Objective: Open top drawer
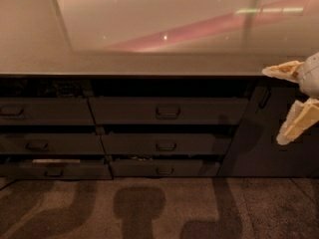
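Observation:
The top drawer (199,111) is the widest dark front in the upper row under the counter, with a small loop handle (168,112) at its centre. A dark gap runs above the front. My gripper (275,105) hangs at the right edge of the camera view, level with that row and well to the right of the handle. It is open, with its two pale fingers (298,123) spread one above the other and nothing between them. It is not touching the drawer.
A glossy counter top (149,59) overhangs the drawers. Two shorter fronts (166,145) lie below the top drawer and a second column of drawers (45,111) is at the left. A dark panel (264,133) stands behind the gripper. Carpet (159,208) lies below.

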Tool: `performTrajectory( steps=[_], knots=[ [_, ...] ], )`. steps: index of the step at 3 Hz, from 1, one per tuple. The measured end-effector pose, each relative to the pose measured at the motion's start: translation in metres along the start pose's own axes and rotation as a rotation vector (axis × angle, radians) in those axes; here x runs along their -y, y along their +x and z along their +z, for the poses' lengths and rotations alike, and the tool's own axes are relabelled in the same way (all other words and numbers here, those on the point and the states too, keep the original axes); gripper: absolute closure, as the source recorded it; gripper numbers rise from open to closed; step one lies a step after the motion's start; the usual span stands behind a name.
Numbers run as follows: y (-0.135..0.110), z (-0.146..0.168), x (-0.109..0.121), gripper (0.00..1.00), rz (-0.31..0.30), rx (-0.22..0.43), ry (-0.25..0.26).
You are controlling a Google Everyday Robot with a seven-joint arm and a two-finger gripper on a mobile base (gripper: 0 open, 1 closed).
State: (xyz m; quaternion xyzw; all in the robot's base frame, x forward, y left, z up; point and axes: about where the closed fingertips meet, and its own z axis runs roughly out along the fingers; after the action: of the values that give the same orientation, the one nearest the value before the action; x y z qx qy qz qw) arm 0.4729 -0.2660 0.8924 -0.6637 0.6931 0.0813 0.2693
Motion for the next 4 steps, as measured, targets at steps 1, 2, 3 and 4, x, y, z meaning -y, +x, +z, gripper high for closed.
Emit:
performTrajectory(
  steps=[1,2,3,4],
  knots=[
    [0.000,0.004,-0.006,0.00,-0.051,-0.018,0.062],
    [0.003,0.011,-0.023,0.00,-0.157,0.004,0.160],
    [0.007,0.009,-0.023,0.00,-0.219,-0.008,0.178],
    [0.007,0.009,-0.023,0.00,-0.219,-0.008,0.178]
  ],
)
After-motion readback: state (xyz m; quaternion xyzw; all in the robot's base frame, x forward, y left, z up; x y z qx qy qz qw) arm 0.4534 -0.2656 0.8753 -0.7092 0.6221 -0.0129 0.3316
